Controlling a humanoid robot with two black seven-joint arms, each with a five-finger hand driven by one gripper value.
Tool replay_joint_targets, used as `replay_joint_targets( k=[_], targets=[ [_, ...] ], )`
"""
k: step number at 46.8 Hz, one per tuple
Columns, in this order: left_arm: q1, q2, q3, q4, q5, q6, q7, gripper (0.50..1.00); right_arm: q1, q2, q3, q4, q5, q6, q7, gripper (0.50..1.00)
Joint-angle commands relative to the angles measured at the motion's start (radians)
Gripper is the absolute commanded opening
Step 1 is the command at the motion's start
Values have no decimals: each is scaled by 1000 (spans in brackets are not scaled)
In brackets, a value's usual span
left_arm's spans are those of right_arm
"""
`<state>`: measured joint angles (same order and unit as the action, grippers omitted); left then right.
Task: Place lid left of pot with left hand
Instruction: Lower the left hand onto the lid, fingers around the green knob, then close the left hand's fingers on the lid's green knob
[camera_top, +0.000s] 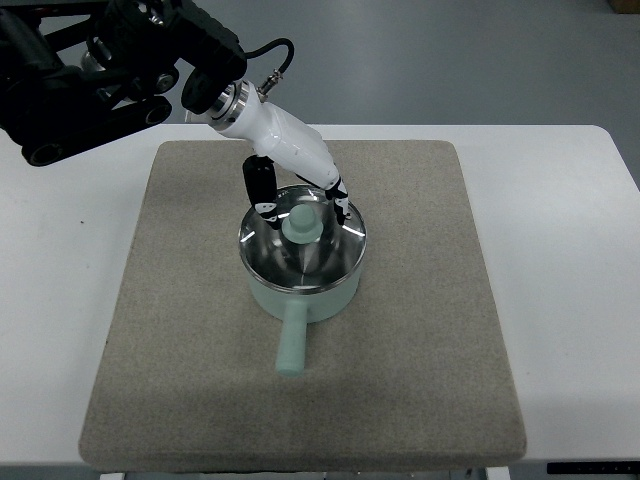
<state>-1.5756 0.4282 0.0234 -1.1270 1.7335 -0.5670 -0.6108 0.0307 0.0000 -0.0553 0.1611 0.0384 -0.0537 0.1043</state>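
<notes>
- White bench (560, 300) under a grey mat (420, 350), grey floor beyond the far edge.
- Mid-mat, a shade toward the far edge: mint pot (300, 295), handle (291, 345) aimed at the near edge.
- Lid (303, 245) seated square on the rim, not yet lifted; mint knob (300, 222) dead centre.
- Left hand (300, 205) down from the far-left corner, fingers (262, 190) either side of the knob, seemingly closing on it; still open, not yet clamping it.
- Right arm nowhere in shot.
- Step in hand, by the look: the grasp, ahead of any lift.
- Next calls for a sure pinch, a straight lift clear of the rim, then across to bare mat by the left edge.
</notes>
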Motion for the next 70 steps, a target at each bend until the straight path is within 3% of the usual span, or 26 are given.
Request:
replay_joint_targets(
  k=[1,14,16,22,34,39,42,70],
  targets=[
    [0,0,0,0,1,1,0,829,0,0,0,0,0,0,0,924],
    [2,1,-2,0,-6,2,0,829,0,0,0,0,0,0,0,924],
    [2,1,-2,-2,-6,7,0,816,0,0,0,0,0,0,0,924],
    [9,1,7,-4,-3,27,0,714,0,0,0,0,0,0,0,924],
    [26,3,7,-4,-2,38,0,703,0,0,0,0,0,0,0,924],
    [26,1,9,-4,-2,38,0,617,0,0,0,0,0,0,0,924],
    [25,1,9,-4,1,38,0,500,0,0,0,0,0,0,0,924],
    [14,14,-26,-2,-12,36,0,500,0,0,0,0,0,0,0,924]
  ],
)
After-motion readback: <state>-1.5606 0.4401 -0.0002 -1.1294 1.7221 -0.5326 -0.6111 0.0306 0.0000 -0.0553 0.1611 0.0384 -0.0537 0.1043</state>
